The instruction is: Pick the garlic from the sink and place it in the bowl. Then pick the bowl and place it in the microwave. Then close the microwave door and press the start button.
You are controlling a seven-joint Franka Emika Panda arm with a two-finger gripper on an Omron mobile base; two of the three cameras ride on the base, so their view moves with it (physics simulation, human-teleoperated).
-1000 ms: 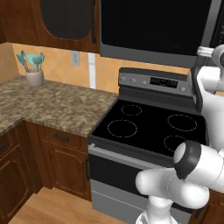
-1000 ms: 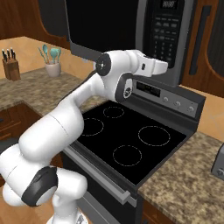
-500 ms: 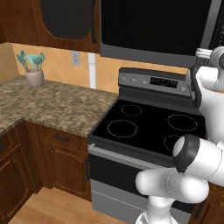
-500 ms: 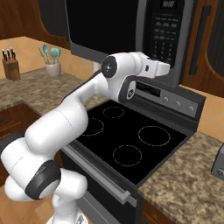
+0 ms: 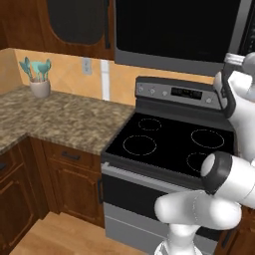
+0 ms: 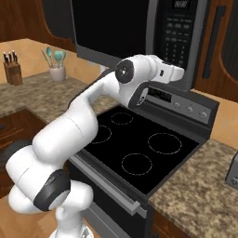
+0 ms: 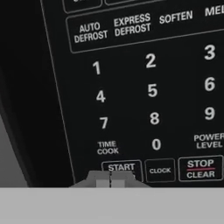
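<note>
The black microwave [image 6: 139, 28] hangs over the range with its wide door [image 6: 109, 32] closed flat; the door [image 5: 174, 30] also faces me in the left base view. My gripper [image 6: 182, 73] reaches to the lower end of the side button panel [image 6: 179, 32]. In the hand view the panel [image 7: 153, 87] is very close, and my gripper [image 7: 110, 179] is shut, its fingertips [image 7: 103, 179] together right below the START button [image 7: 121, 167]. The garlic and the bowl are hidden, and the sink is out of view.
A black-topped stove [image 6: 135, 144] with a grey control strip [image 5: 174, 92] lies under the arm. Granite counter [image 5: 60, 119] runs left, holding a pot of teal utensils [image 5: 39, 79] and a knife block [image 6: 13, 72]. Dark-glass wooden cabinets [image 5: 79, 22] flank the microwave.
The hand has edged a little further toward the lower part of the button panel. The microwave door and everything else stay as they were.
</note>
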